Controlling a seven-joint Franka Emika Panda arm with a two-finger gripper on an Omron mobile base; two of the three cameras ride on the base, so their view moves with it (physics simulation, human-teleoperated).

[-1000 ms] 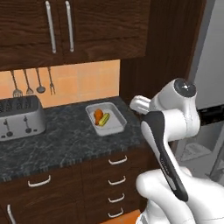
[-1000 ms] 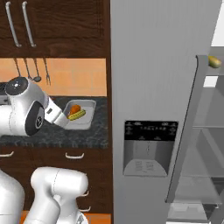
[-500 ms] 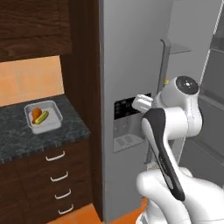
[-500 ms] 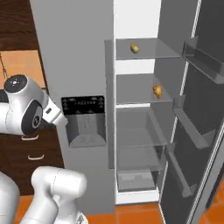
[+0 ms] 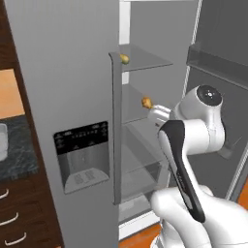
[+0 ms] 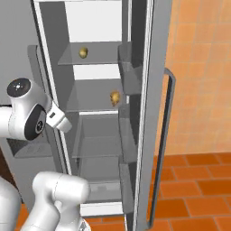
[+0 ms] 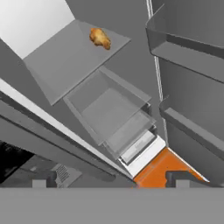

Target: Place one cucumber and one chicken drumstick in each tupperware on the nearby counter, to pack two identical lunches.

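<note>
View swung to fridge; chicken drumstick [image 7: 100,38] lies beyond open pincer [image 7: 113,178] (well apart).

light is flat and even, with no visible lamp and no glare on the grey fridge door [image 5: 68,97]. inside the fridge the back wall [image 6: 92,20] is the brightest patch, near white above the top shelf, while the shelves below it fall to dull mid grey. shadows are soft and faint; the darkest area is the lower left corner of the hand view, below the shelves. all three views are soft and low in detail, with blocky edges; the drumstick [image 7: 100,38] is a blurred orange-brown blob.
</note>
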